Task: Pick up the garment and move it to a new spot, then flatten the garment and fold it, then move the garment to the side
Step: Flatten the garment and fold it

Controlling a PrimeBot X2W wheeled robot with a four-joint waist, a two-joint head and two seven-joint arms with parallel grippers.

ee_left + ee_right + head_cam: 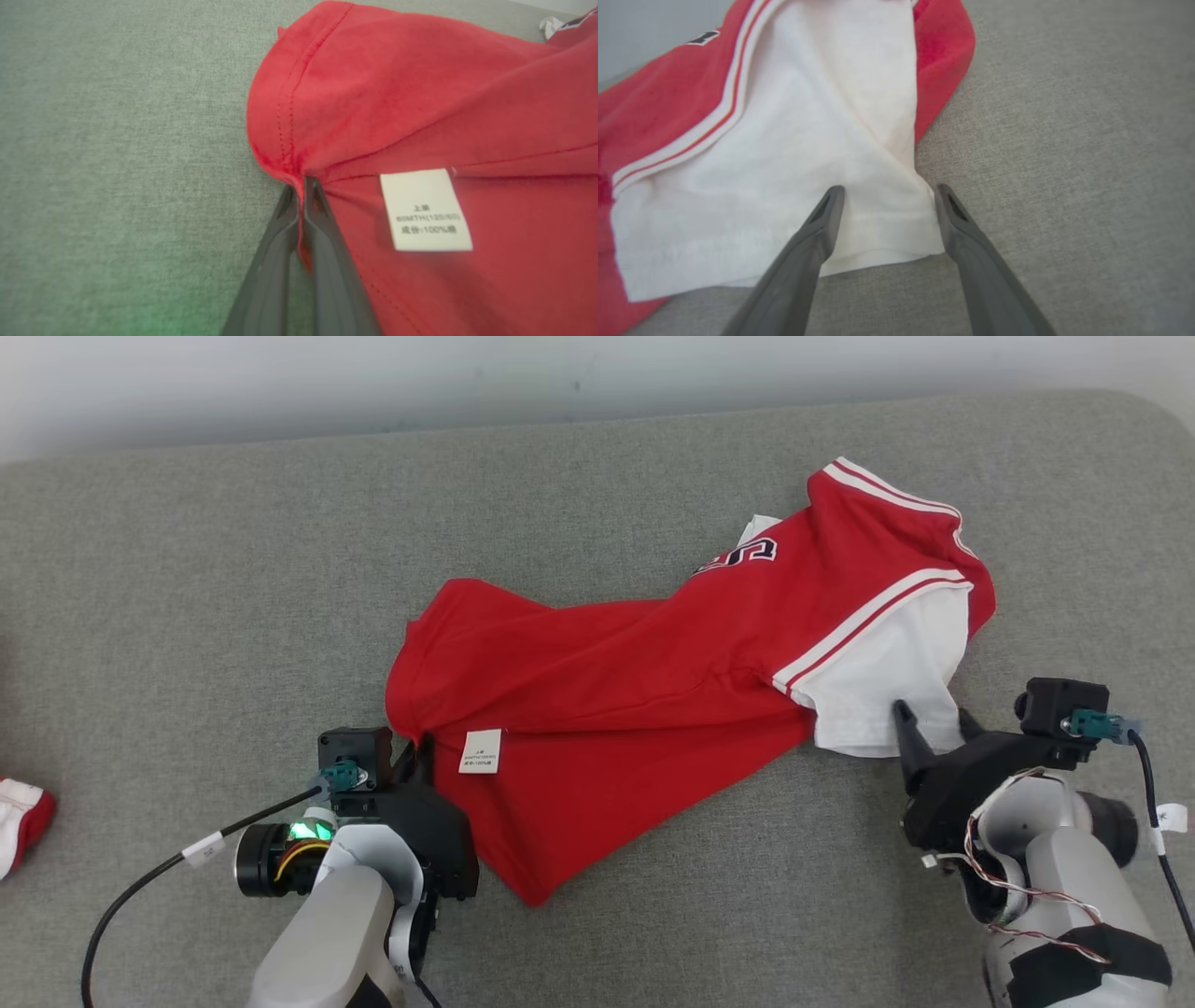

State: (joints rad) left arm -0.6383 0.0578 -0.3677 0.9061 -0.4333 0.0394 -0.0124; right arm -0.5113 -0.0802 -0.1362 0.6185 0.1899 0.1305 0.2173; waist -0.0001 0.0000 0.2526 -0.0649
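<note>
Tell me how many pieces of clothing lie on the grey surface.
2. A red shirt lies in the middle, its hem pinched by the left end effector. A red-and-white piece sits at the left edge, cut off by the frame; others may be hidden.

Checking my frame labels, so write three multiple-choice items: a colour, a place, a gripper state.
1. What colour is the sleeve at the right gripper? A. red B. grey C. white
2. Where is the care label? A. on red fabric of the garment, beside the left gripper B. on the sleeve C. under the right gripper
3. How is the right gripper? A. shut on the sleeve B. open, fingers astride the sleeve's corner C. shut, empty
Key: 1 C, white cloth between its fingers; 2 A, beside the pinching fingers; 3 B, a wide gap between fingers.
</note>
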